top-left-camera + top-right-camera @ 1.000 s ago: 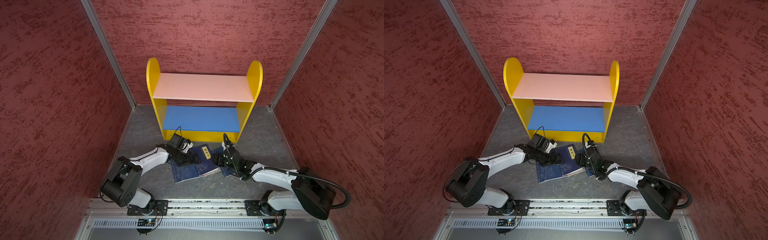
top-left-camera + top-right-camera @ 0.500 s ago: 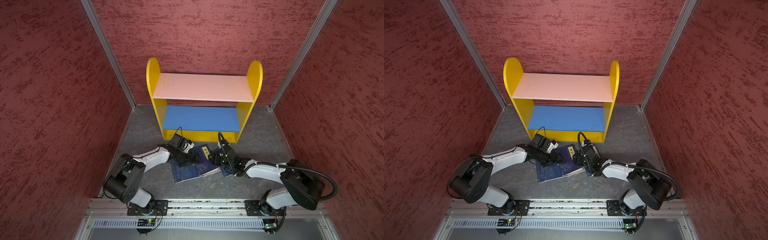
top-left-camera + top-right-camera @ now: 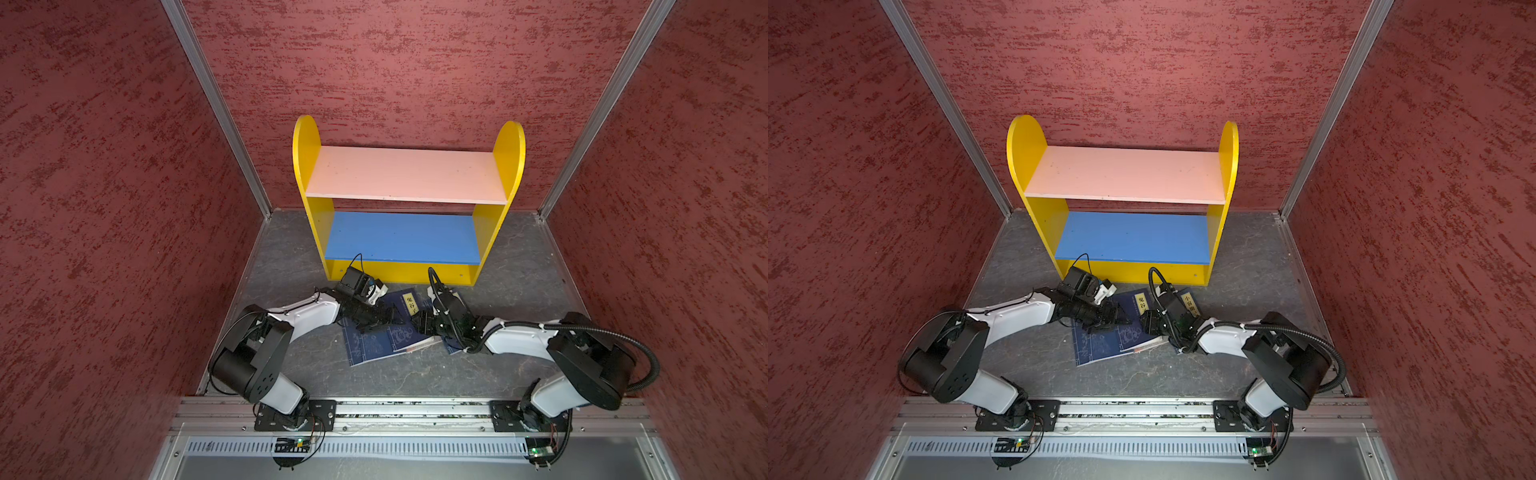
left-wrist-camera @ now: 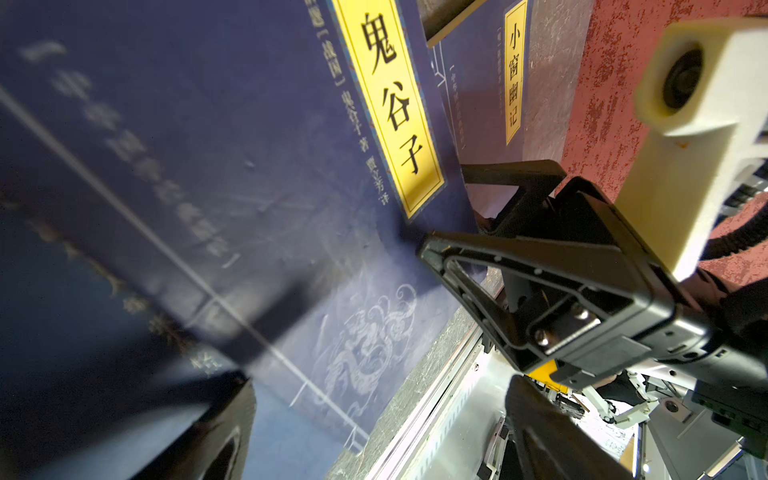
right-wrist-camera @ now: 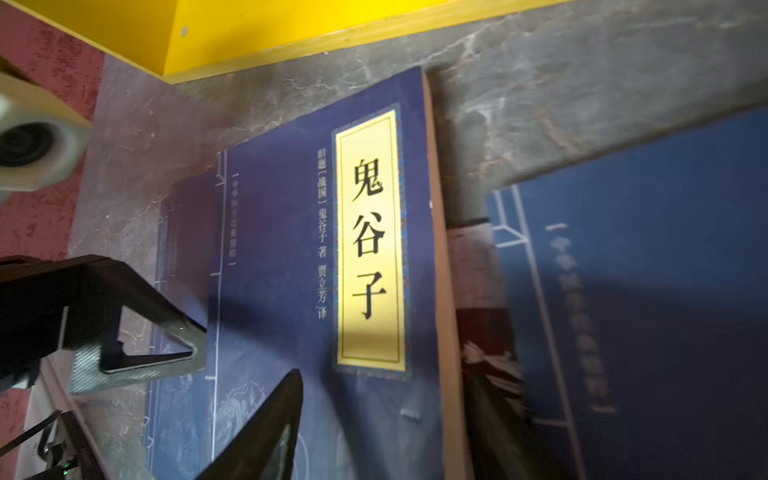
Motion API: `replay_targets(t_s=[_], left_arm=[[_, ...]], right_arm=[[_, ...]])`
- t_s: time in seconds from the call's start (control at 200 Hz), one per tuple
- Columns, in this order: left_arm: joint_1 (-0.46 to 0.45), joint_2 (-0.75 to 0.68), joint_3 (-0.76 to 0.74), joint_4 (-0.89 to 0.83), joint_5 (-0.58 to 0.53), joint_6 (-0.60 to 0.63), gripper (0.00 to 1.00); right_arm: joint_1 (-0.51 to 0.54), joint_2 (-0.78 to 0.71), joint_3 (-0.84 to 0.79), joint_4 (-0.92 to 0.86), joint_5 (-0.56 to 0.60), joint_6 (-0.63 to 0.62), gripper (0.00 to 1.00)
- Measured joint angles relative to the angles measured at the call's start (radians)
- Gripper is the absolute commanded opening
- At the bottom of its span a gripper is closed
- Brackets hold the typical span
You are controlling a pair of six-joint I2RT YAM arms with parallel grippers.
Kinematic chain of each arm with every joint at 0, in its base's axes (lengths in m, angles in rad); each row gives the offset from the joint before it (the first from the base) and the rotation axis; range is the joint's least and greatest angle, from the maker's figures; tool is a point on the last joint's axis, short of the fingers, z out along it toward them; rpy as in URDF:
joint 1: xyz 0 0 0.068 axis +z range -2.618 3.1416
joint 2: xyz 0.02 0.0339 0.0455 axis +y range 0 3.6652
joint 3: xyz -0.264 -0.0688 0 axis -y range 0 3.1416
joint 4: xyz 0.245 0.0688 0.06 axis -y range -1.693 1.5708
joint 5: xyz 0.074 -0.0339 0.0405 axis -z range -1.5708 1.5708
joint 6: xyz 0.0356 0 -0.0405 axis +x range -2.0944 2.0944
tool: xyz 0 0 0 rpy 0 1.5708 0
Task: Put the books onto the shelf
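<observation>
Books (image 3: 386, 345) are lying in a loose flat pile on the grey floor (image 3: 286, 249), at 6 o'clock of the shelf (image 3: 305, 166) and just short of its yellow base. Nothing is sitting on the pink upper board (image 3: 407, 174) or the blue lower board (image 3: 401, 237) yet. Top bk (image 5: 291, 249), navy w/ a yellow label, is facing up. A 2nd labelled bk (image 3: 1190, 301) is poking out at its 2 o'clock, and the pink-and-red bk (image 5: 478, 291) is peeking out beside its page edge.

L gripper (image 3: 386, 319) is hovering at the pile's 9 o'clock side, jaws spread wide, gripping nothing. R gripper (image 4: 442, 210) is sitting at the 3 o'clock side, jaws parted and straddling the top bk's page edge, one finger over the cover and one beside it. Nothing is clamped there. Whether either finger is touching paper, can't tell.

Step in hand, prob.: getting a hold on the top bk. Doing it well:
- R should be slipping its outer finger under the top bk's page edge only, not catching the pink-and-red bk below.
- L should be steadying the spine side so the bk isn't skating toward 9 o'clock.
- Thin paperback is likely flexing, so R should be biting deep at mid-edge, not at a corner.
- R should be lifting the bk clear of the pile before swinging to 12 o'clock, and staying under the pink upper board if aiming for the blue one.
- The grippers are working near each other, so only one should be moving at a time.
</observation>
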Motion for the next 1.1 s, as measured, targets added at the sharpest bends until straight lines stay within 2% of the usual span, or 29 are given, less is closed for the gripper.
replay_targets(t_s=[0.261,0.371,0.676,0.766,0.822,0.902,1.097], left_arm=[[0.039,0.000,0.000,-0.001,0.000,-0.026,0.78],[0.051,-0.002,-0.001,-0.001,0.000,-0.037,0.64],[0.052,-0.002,-0.003,0.000,0.016,-0.038,0.57],[0.052,-0.003,-0.006,0.001,0.020,-0.039,0.48],[0.052,-0.007,-0.011,0.000,0.021,-0.034,0.36],[0.052,-0.020,-0.019,-0.001,0.023,-0.040,0.23],[0.052,-0.064,-0.027,-0.009,0.020,-0.026,0.15]], right_arm=[[0.017,0.016,0.008,0.007,-0.020,0.002,0.63],[0.017,0.016,0.008,0.015,-0.036,0.011,0.63],[0.018,0.028,0.013,0.034,-0.095,0.034,0.63],[0.018,0.028,0.013,0.043,-0.107,0.041,0.63],[0.018,0.028,0.013,0.052,-0.113,0.045,0.63],[0.019,0.028,0.013,0.064,-0.119,0.053,0.64],[0.021,0.028,0.013,0.092,-0.129,0.069,0.67]])
